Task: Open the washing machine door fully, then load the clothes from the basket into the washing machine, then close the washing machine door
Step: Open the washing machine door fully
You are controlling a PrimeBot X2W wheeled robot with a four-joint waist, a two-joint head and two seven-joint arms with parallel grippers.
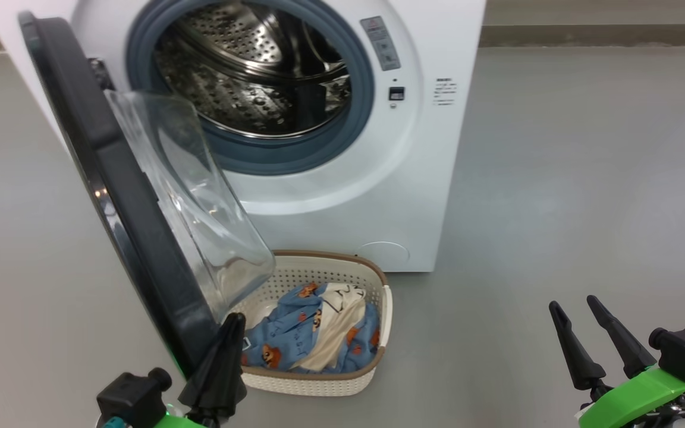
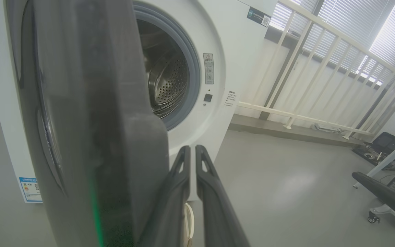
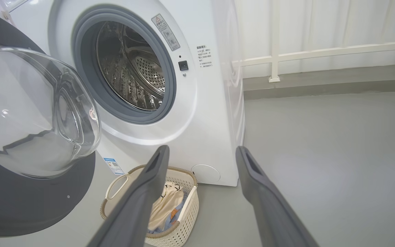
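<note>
Shows the washing machine door (image 1: 119, 202) swung wide off the washing machine (image 1: 378, 196), pressed-together left gripper (image 1: 232, 324) beside its lower edge, right gripper (image 1: 573, 304) spread and empty, the clothes (image 1: 313, 333) unloaded in the basket (image 1: 342, 258) on the floor at the machine's front, so probably leaves loading and closing to do.

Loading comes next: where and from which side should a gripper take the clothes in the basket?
Probably pinch the cream-white piece lying atop the clothes, from above, with the open right gripper; the door crowds the basket's left side.

Door (image 1: 119, 190) open; clothes (image 1: 295, 339) in basket (image 1: 319, 274)
</note>
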